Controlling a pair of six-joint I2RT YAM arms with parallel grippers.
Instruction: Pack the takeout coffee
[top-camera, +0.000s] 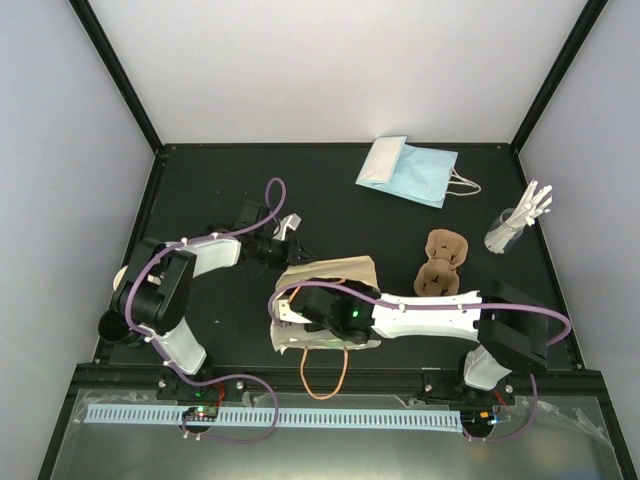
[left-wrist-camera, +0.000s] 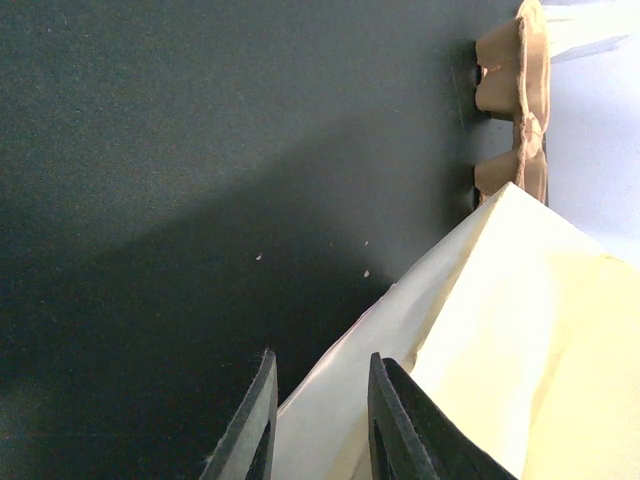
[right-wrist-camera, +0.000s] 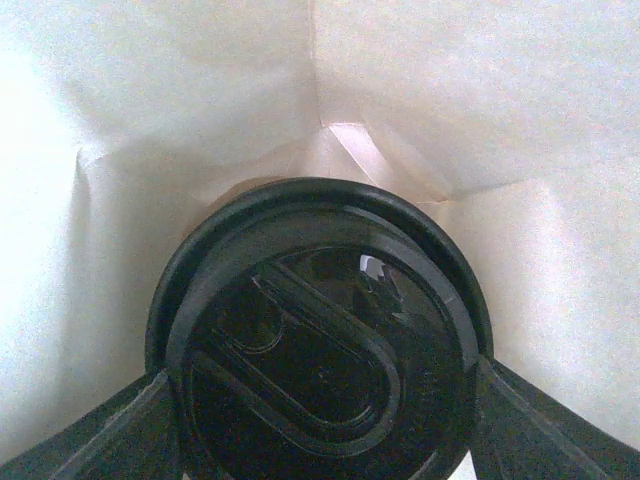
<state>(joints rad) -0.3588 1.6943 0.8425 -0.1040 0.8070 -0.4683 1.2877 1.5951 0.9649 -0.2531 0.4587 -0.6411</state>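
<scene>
Reaching across the worktop (top-camera: 220, 190) into the bag (top-camera: 345, 268) sitting near its middle, with the carrier (top-camera: 440, 265) standing apart on the right. Holding the coffee (right-wrist-camera: 320, 340) deep inside the bag, paper all around, right fingers (right-wrist-camera: 110, 440) clamping its black lid from both sides. Pinching the bag's edge between left fingers (left-wrist-camera: 400, 430), narrowly parted around the paper.

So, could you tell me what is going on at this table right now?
The right gripper is reaching inside the tan paper bag and holds the takeout coffee, with a finger on either side of its black lid. The left gripper is closed on an edge of the bag. The cup is inside the bag but has not yet been released.
</scene>
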